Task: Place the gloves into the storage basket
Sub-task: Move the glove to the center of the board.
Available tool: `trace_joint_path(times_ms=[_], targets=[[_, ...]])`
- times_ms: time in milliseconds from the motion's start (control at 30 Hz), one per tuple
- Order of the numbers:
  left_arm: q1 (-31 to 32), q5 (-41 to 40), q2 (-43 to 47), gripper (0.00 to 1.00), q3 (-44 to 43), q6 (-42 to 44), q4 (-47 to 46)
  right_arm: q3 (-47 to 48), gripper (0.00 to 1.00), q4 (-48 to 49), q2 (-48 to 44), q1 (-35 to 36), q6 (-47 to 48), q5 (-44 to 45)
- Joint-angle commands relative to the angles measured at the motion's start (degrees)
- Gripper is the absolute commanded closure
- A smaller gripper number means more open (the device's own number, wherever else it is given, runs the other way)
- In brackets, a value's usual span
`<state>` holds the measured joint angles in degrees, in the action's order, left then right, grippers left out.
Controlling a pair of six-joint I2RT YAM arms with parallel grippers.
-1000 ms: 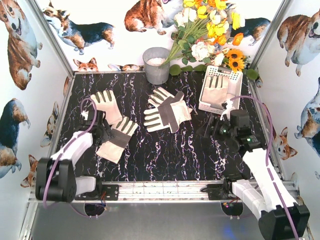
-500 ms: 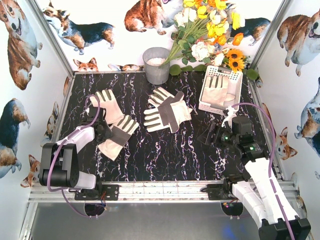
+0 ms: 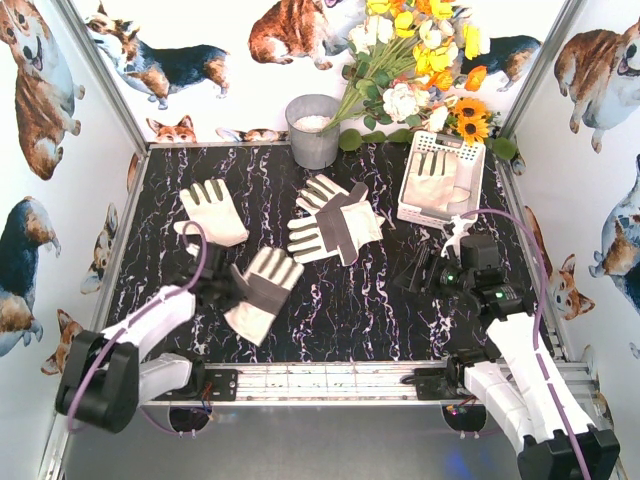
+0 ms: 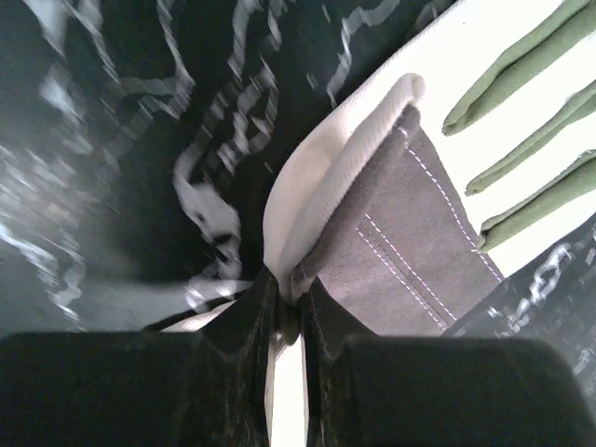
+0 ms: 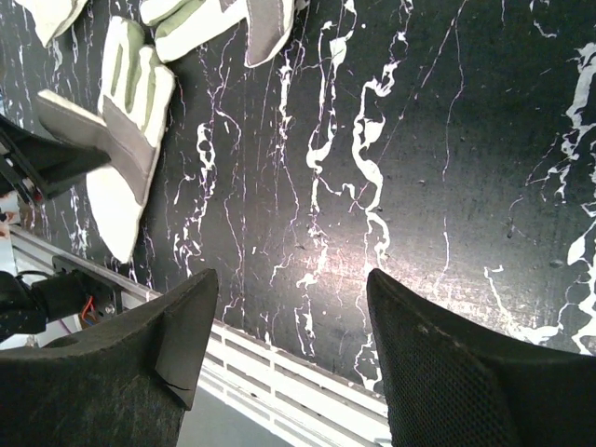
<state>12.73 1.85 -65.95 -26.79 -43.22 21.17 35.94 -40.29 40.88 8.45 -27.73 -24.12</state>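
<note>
My left pincer (image 4: 287, 303) is clamped on a glove (image 3: 262, 292) edge at the front-left of the worktop (image 3: 350, 300), shifting the glove towards the front-centre, while my right pincer (image 5: 291, 298) hangs open, empty.

**Left wrist view:** the desk (image 4: 102, 186) is a blur of smeared white veins. My left tool (image 4: 289, 312) fills the bottom edge and covers the strip of the pinched glove (image 4: 391, 233) caught between its closed fingers. That glove's green fingers run off the right edge.

**Right wrist view:** the top edge crops the two overlapping gloves (image 5: 209, 23), and my right tool (image 5: 293, 321) blocks both lower corners.

**Top view:** where the white cuff of the basket glove (image 3: 432, 185) ends against the white basket (image 3: 472, 152), I cannot tell. The bucket (image 3: 313, 140) holds something pale, too small to identify. The flowers (image 3: 415, 60) are cut at the top and my right arm (image 3: 530, 370) at the bottom.
</note>
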Motion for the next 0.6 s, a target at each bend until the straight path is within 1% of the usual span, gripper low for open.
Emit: trace_joint_path(times_ms=[0, 100, 233, 467, 567], targets=[[9.29, -2.52, 3.15, 1.0, 3.14, -19.39, 1.76, -0.95, 0.34, 3.25, -0.66, 0.72, -2.21, -0.08], [17.05, -4.19, 4.36, 1.0, 5.15, -30.29, -1.9, -1.54, 0.34, 3.38, -1.42, 0.93, -3.1, 0.42], [24.66, -7.96, 3.64, 1.0, 4.51, -39.56, -2.09, -1.84, 0.35, 3.3, -2.39, 1.04, -4.17, 0.97], [40.47, -11.4, -2.83, 1.0, 3.05, -57.12, -5.68, 0.45, 0.35, 2.91, -1.74, 1.04, -4.5, 3.48], [45.75, -13.01, -5.86, 1.0, 3.07, -65.53, -7.78, 1.5, 0.35, 2.75, -0.48, 1.04, -4.37, 3.81]])
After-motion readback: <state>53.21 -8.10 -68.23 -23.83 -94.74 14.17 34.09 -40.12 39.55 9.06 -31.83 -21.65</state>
